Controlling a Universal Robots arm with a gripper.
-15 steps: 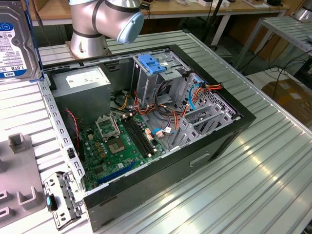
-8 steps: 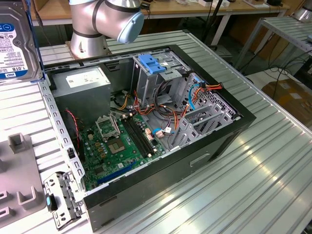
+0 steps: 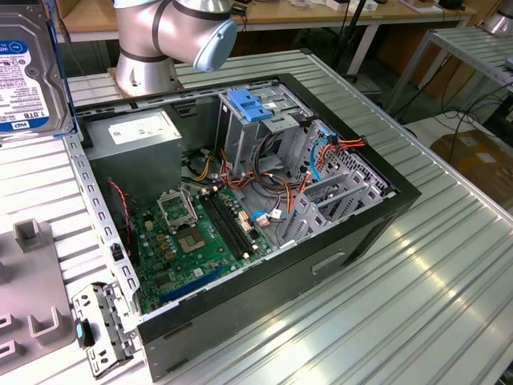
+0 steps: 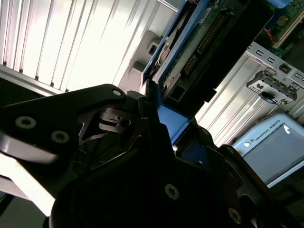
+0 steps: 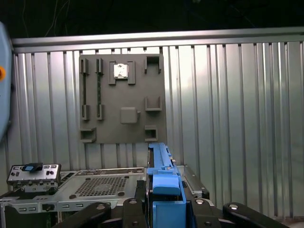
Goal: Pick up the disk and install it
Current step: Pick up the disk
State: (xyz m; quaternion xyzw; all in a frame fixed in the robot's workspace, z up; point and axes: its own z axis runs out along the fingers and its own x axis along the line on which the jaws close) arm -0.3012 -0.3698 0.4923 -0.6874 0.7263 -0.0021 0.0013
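Observation:
The disk (image 3: pixel 28 68), grey metal with a white label and a blue bracket on its edge, hangs in the air at the exterior view's upper left, off to the side of the open computer case (image 3: pixel 240 208). In the second wrist view my gripper (image 4: pixel 164 114) is shut on the disk (image 4: pixel 190 52), whose circuit-board side and blue bracket show. The first wrist view has the disk (image 5: pixel 159 166) edge-on, clamped between my gripper's (image 5: pixel 164 204) dark fingers. The drive cage (image 3: pixel 264 128) with a blue latch on top stands at the back of the case.
Inside the case lie a green motherboard (image 3: pixel 192 233), a grey power supply box (image 3: pixel 136 136) and loose cables (image 3: pixel 321 152). A grey fixture plate (image 5: pixel 121 102) lies on the ribbed table beside the case. A metal bracket with a small blue latch (image 3: pixel 100 329) sits at the case's near corner. The arm's base (image 3: pixel 160 40) stands behind.

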